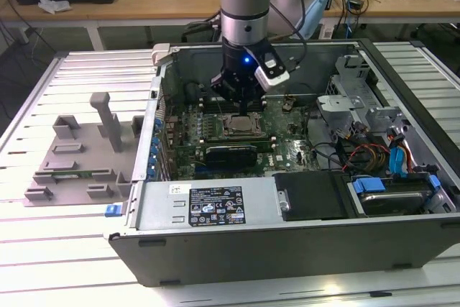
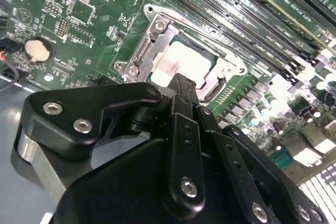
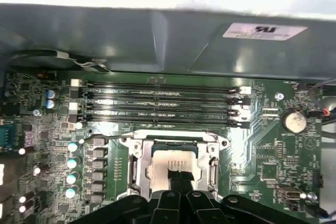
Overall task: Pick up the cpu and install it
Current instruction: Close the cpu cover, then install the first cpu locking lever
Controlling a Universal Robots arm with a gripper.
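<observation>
The cpu (image 1: pixel 242 125), a small square chip with a pale shiny top, lies flat inside the metal-framed socket (image 3: pixel 173 138) on the green motherboard (image 1: pixel 291 145) in the open computer case. In both wrist views the cpu (image 2: pixel 185 62) (image 3: pixel 167 165) sits just past the black fingertips. My gripper (image 1: pixel 240 104) hangs straight above the socket, its fingers drawn together. Their tips (image 3: pixel 179 177) are over the middle of the chip's top, not around its edges. In the second wrist view the gripper (image 2: pixel 181 81) hides the near edge of the chip.
Several memory slots (image 3: pixel 157 103) run beside the socket. A coin battery (image 3: pixel 294 121) sits on the board. Drive bays, cables and a black cover (image 1: pixel 316 193) fill the case on the exterior view's right. A grey plastic tray (image 1: pixel 79 156) lies outside the case on the left.
</observation>
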